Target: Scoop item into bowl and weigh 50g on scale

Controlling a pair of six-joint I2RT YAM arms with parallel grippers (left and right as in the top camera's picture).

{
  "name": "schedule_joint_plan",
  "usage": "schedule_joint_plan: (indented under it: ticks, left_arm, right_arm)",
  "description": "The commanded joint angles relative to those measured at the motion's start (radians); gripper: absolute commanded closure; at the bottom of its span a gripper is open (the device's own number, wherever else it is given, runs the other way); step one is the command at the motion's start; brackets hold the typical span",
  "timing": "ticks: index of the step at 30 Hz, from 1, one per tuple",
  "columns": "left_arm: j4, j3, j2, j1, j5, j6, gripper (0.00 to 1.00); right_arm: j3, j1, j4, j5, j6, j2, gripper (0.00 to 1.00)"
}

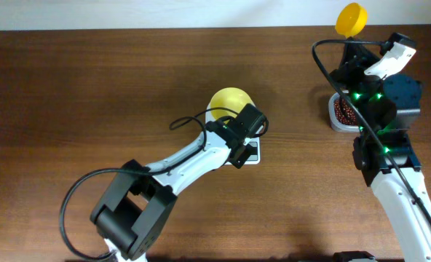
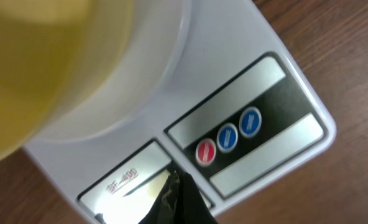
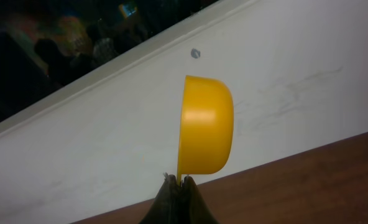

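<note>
R gripper [image 3: 178,184] clamps yellow scoop [image 1: 351,18] top right, L gripper [image 2: 176,188] pinched empty by scale [image 2: 277,99]; imo scoop beans [image 1: 341,109] shallow.

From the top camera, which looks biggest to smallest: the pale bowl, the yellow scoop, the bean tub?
Biggest: pale bowl.
Next: yellow scoop.
Unranked: bean tub, mostly hidden by the right arm.

overhead: straight down on brown wooden table [image 1: 70,80] | left wrist: close above white digital scale [image 2: 277,74] | right wrist: seemingly sideways, close on bright-yellow plastic scoop [image 3: 206,134] | overhead shares both
</note>
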Motion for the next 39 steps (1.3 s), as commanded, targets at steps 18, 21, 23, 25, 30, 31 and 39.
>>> schedule_joint_plan:
  ticks: [18, 21, 23, 25, 30, 31, 39]
  left_arm:
    - [0.065, 0.016, 0.071, -0.002, 0.062, -0.011, 1.00]
    - [0.043, 0.027, 0.063, -0.001, 0.060, -0.011, 1.00]
    - [-0.028, 0.069, 0.027, -0.001, 0.059, -0.011, 1.00]
    - [-0.136, 0.138, -0.055, 0.002, 0.059, 0.002, 1.00]
    - [-0.090, 0.182, -0.322, 0.088, 0.055, 0.050, 1.00]
    - [-0.055, 0.182, -0.383, 0.146, 0.056, 0.050, 1.00]
    - [0.054, 0.181, -0.477, 0.488, 0.055, 0.050, 1.00]
  right_arm:
    - [0.018, -0.007, -0.019, 0.009, 0.004, -0.014, 0.96]
    - [0.018, -0.007, -0.018, 0.009, 0.004, -0.014, 0.96]
    - [0.018, -0.007, -0.018, 0.009, 0.005, -0.014, 0.96]
    - [0.018, -0.007, -0.018, 0.009, 0.005, -0.014, 0.96]
    - [0.018, -0.007, -0.018, 0.009, 0.005, -0.014, 0.96]
    - [0.018, -0.007, -0.018, 0.009, 0.004, -0.014, 0.96]
    - [0.018, -0.007, -0.018, 0.013, 0.004, -0.010, 0.96]
